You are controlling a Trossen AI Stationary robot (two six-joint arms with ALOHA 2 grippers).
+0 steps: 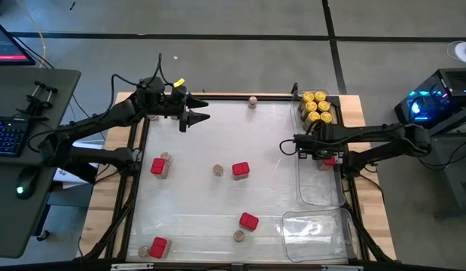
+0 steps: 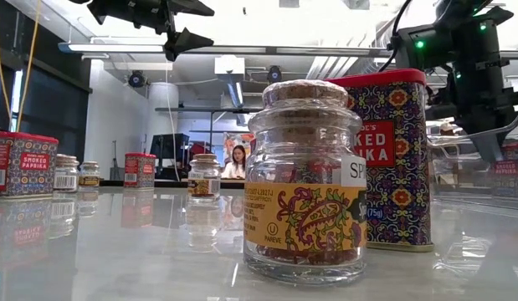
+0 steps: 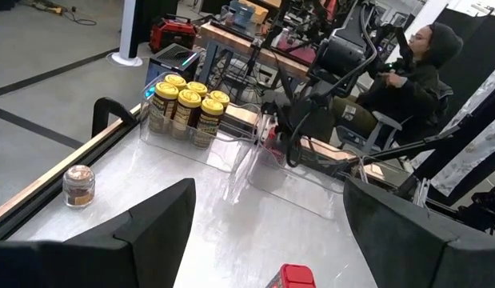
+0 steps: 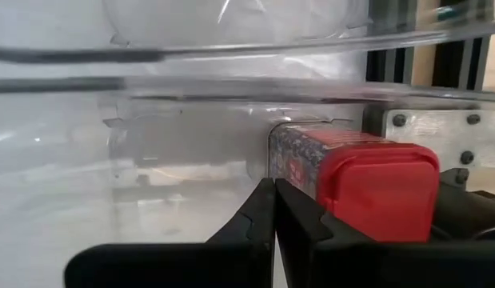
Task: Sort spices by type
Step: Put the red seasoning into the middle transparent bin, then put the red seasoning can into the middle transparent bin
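In clear tray [image 4: 231, 24] — red tin [image 4: 367, 180] upright.

"SMOKED PAPRIKA" on the red tin [image 2: 23, 165] at the table's left edge, "KED", "KA" and "(75g)" on the big red tin [image 2: 391, 159], "SP" and "PAREVE" on the near jar [image 2: 306, 184]

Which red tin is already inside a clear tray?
The red tin right beside the right gripper, inside the middle clear tray. The other five red tins sit out on the open table.
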